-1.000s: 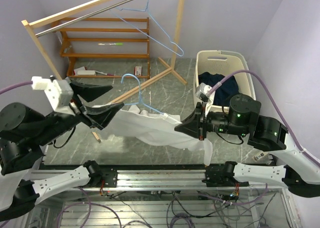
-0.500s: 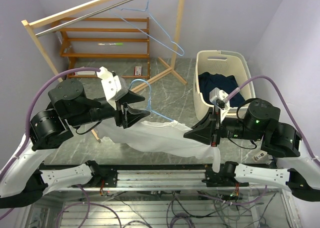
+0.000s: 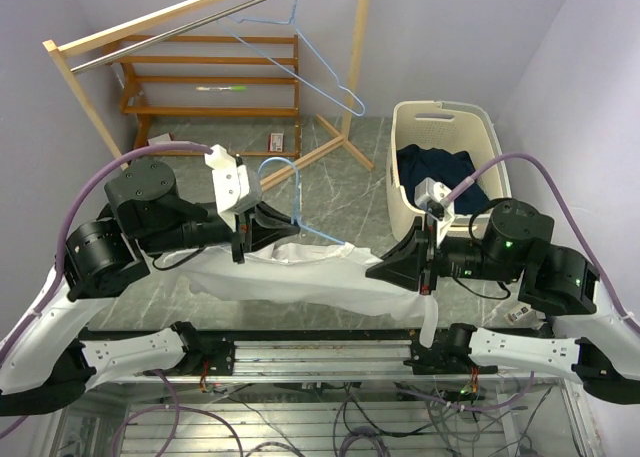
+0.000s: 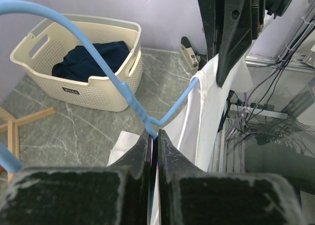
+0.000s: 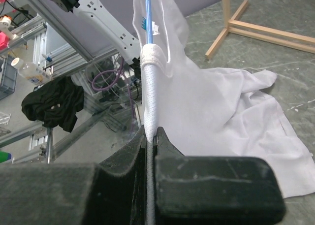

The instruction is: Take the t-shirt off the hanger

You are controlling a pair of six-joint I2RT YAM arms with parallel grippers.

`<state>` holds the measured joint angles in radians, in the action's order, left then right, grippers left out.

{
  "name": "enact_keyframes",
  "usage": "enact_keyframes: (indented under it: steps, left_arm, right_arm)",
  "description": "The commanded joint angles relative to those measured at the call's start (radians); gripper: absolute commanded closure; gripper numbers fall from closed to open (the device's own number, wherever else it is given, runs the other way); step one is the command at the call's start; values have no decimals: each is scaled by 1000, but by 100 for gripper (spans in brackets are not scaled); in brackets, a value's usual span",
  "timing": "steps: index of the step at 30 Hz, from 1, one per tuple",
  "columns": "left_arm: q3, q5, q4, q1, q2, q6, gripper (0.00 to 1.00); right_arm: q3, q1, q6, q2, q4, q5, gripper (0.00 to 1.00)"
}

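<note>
Both arms hold a white t-shirt [image 3: 300, 277] stretched between them above the marbled table [image 3: 350, 182]. The left gripper [image 4: 153, 136] has its fingers pressed together on the blue hanger [image 4: 115, 80], pinching it at the bend where the wire turns. From that pinch, one length of wire rises up and away to the gripper's left. The other length climbs to its right and disappears into a fold of the shirt. The right gripper [image 5: 149, 134] is clamped on a rolled edge of the white fabric. The hanger's blue wire runs into that same fold just beyond its fingertips. The rest of the cloth spreads out below and to the right of them.

In the top view the garment sags in a long band from the left gripper across to the right gripper, with one end trailing down past the right gripper. A cream laundry basket [image 3: 408, 137] holding a dark navy garment [image 3: 435, 165] stands beyond the right gripper. A wooden drying rack [image 3: 210, 77] stands beyond the left gripper, and a second blue hanger [image 3: 320, 72] hangs from its metal rail.
</note>
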<state>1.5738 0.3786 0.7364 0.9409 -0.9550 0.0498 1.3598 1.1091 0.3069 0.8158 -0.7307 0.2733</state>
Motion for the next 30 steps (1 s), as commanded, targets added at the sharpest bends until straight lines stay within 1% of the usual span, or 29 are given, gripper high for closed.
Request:
enact_keyframes:
  steps: [1,2,3,5,7,11,14,17,19,22,24,25,27,28,30]
  left_arm:
    - [-8,-17,-22,0,27,-9,93]
    - [-12,-26,-24,0,39,-11,93]
    - [-16,-39,-25,0,54,-10,93]
    - [-16,-65,-21,1,78,-9,93]
    - [-5,-85,-7,1,93,-6,93]
    - [23,-107,17,0,105,0,93]
    - [25,-116,15,0,114,-2,93]
    - [22,-110,11,0,116,-4,93]
    - [19,-102,8,1,114,-7,93]
    - [17,-91,4,0,114,-14,93]
    - [13,-83,-1,0,119,-20,93]
    - [12,-80,-3,0,122,-23,93]
    - [14,-76,-2,0,125,-29,93]
    - [16,-72,-2,1,125,-30,93]
    - [21,-70,6,-1,125,-33,93]
  right_arm:
    - [-8,2,-1,-31,32,-41,98]
    - [-15,2,2,-43,24,-54,90]
    - [-22,2,2,-56,13,-66,75]
    - [-37,2,9,-86,-7,-95,58]
    - [-45,3,19,-119,-33,-124,48]
    - [-54,2,41,-182,-84,-160,46]
    - [-69,2,55,-221,-103,-177,47]
    - [-96,2,64,-245,-105,-189,53]
    - [-107,2,65,-248,-104,-195,62]
    - [-117,3,64,-246,-103,-216,70]
    - [-125,2,61,-248,-96,-234,71]
    - [-126,2,59,-246,-94,-248,67]
    - [-129,3,56,-243,-96,-293,52]
    - [-130,3,55,-239,-96,-312,47]
    - [-128,2,52,-232,-94,-342,39]
